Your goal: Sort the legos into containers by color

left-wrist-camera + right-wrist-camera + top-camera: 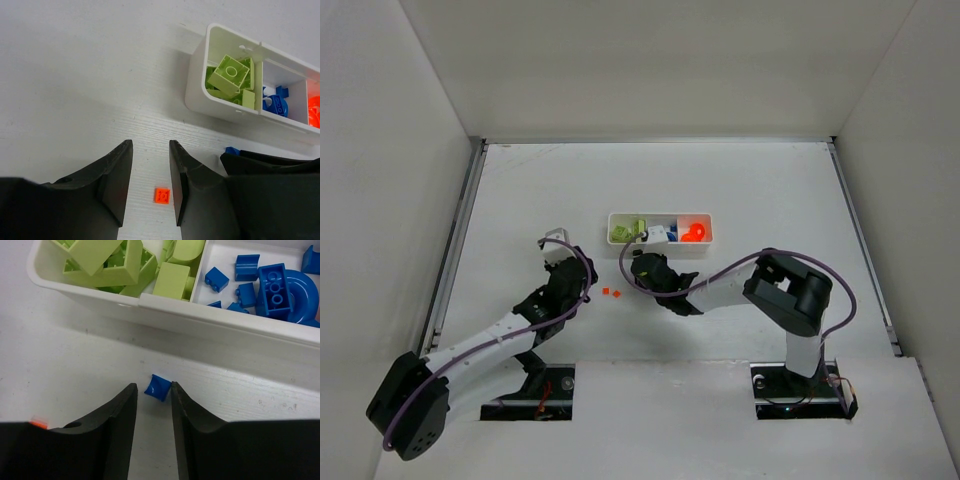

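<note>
Right wrist view: my right claw (153, 386) is spread just wide enough to straddle a blue lego (158, 387) on the table (75, 355), close by the tray (200, 315) wall. It is not pinched yet. The blue compartment (215, 252) lies just beyond. My left claw (150, 144), also spread, brackets an orange lego (162, 195), I judge for its own pick.

White tray (200, 320) holds sorted legos (125, 265); one blue brick (158, 387) and two orange bricks (162, 195) lie outside.
</note>
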